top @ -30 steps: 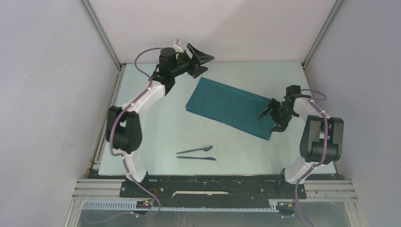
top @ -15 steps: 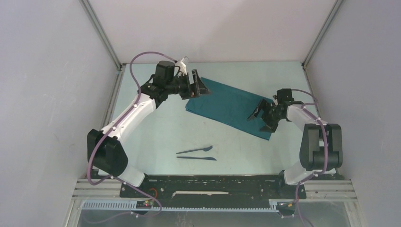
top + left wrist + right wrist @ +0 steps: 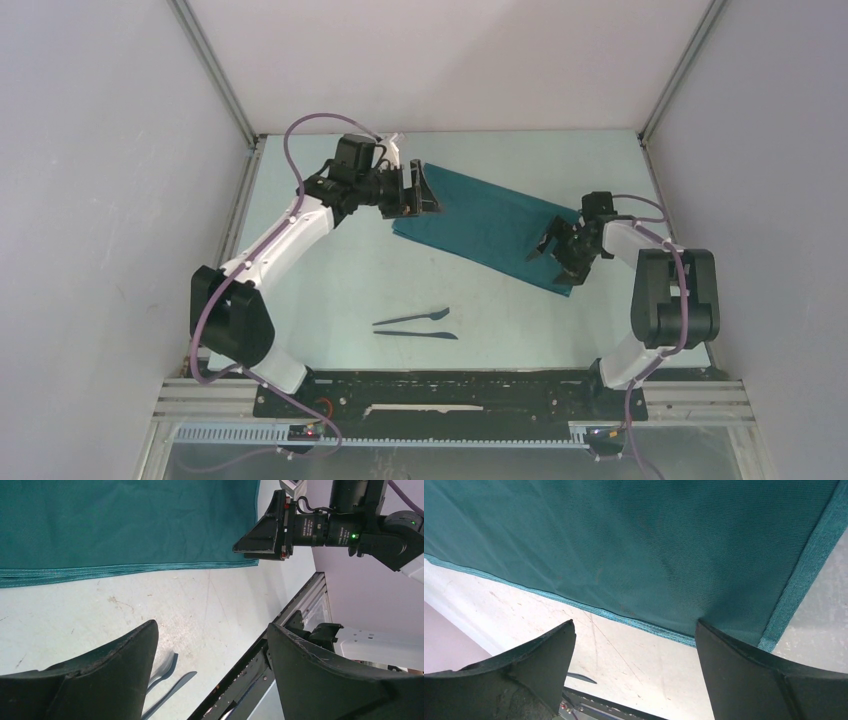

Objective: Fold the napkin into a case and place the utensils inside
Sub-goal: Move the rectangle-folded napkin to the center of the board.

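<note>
The napkin (image 3: 490, 225) lies flat as a folded teal rectangle slanting across the far middle of the table; it also shows in the left wrist view (image 3: 125, 525) and the right wrist view (image 3: 634, 550). My left gripper (image 3: 420, 190) is open, high over the napkin's far left end. My right gripper (image 3: 556, 250) is open, low over its near right end. The two dark utensils lie side by side near the front: the fork-like one (image 3: 412, 318) and the knife (image 3: 415, 335). Their tips show in the left wrist view (image 3: 165, 680).
The table (image 3: 330, 270) is pale with white walls on three sides. A black rail (image 3: 450, 385) carrying both arm bases runs along the near edge.
Both grippers have come down toward the napkin: the left from higher at the back to its far left end, the right inward onto its near right end. Napkin and utensils have not moved.
</note>
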You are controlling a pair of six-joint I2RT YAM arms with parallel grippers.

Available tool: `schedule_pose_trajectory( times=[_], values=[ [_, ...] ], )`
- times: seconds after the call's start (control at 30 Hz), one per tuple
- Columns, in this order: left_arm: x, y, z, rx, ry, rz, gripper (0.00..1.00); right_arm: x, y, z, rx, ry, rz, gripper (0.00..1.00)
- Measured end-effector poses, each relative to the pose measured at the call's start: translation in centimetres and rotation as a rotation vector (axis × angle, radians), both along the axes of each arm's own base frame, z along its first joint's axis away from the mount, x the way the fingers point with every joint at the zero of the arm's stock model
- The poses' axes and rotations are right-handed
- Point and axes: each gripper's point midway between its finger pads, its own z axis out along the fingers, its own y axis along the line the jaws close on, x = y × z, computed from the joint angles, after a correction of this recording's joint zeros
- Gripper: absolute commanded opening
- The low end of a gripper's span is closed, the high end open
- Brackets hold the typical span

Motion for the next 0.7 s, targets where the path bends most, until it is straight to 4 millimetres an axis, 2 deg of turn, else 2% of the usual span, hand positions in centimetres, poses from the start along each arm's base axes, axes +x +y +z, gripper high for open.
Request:
schedule_pose_trajectory(
  times=[0.2,0.3,0.5,0.7],
  values=[
    [0.0,0.2,-0.1,0.002,-0.001,-0.001,0.87,-0.4,-0.4,0.1,0.023,-0.029,-0.029,0.98],
    [0.0,0.2,-0.1,0.000,0.002,-0.002,0.87,-1.1,-1.2,0.0,0.024,-0.025,-0.057,0.98],
    [-0.3,0.1,-0.2,-0.015,0.010,-0.020,0.87,-3.0,-3.8,0.0,0.022,0.015,-0.145,0.98],
    [-0.8,-0.1,-0.6,-0.028,0.032,-0.035,0.87,-5.1,-4.8,0.0,-0.059,0.094,-0.153,1.00]
  ],
)
